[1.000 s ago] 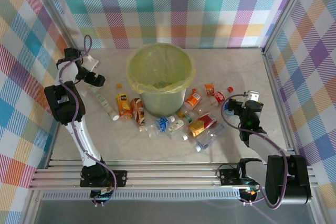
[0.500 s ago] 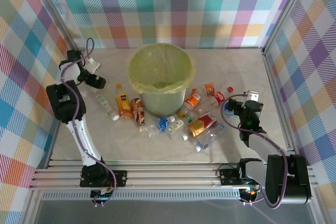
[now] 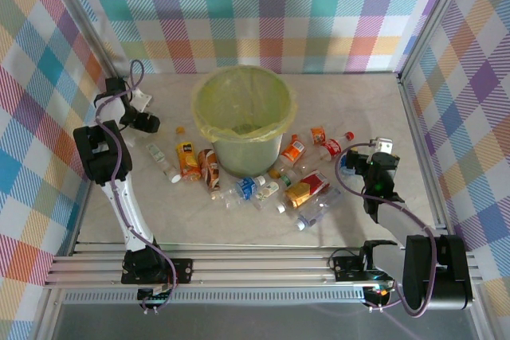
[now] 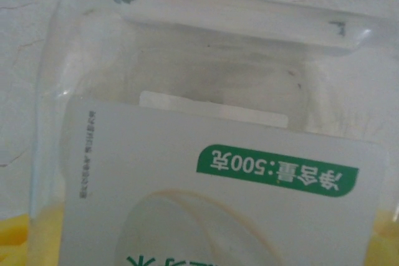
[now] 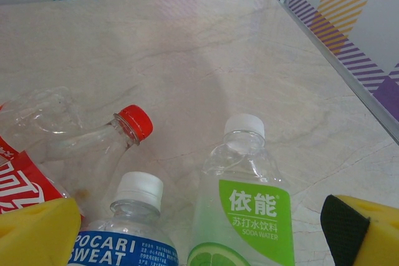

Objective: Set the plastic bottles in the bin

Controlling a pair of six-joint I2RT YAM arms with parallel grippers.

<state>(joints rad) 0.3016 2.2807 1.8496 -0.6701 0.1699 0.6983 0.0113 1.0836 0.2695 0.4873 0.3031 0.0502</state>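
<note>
- Table (image 3: 351, 101), marble-look, is carrying the whole job: bin and all loose bottles are sitting on it.
- Bin (image 3: 199, 113) is standing upright mid-table. Something dim is showing at its bottom; can't tell whether that's bottles.
- Task is looking barely begun: approx a dozen plastic bottles (image 3: 301, 191) are lying on the table along the bin's near side, most heaped front-right, a few front-left.
- Left gripper (image 3: 145, 121) is sitting left of the bin. Its wrist cam is showing a clear bottle w/ white label (image 4: 218, 172) right up close, w/ the yellow pads (image 4: 12, 244) standing either side of it. Whether they're actually clamping it, can't tell.
- Right gripper (image 5: 201, 232) is hovering low at the right end of the heap, jaws spread wide, gripping nothing.
- Just ahead of it a lime-label bottle (image 5: 246, 204), a Pocari Sweat bottle (image 5: 134, 228) and a red-cap bottle (image 5: 93, 147) are lying side by side, caps pointing away.
- Left to do, by the look: nearly every bottle is waiting to be picked and dropped in.
</note>
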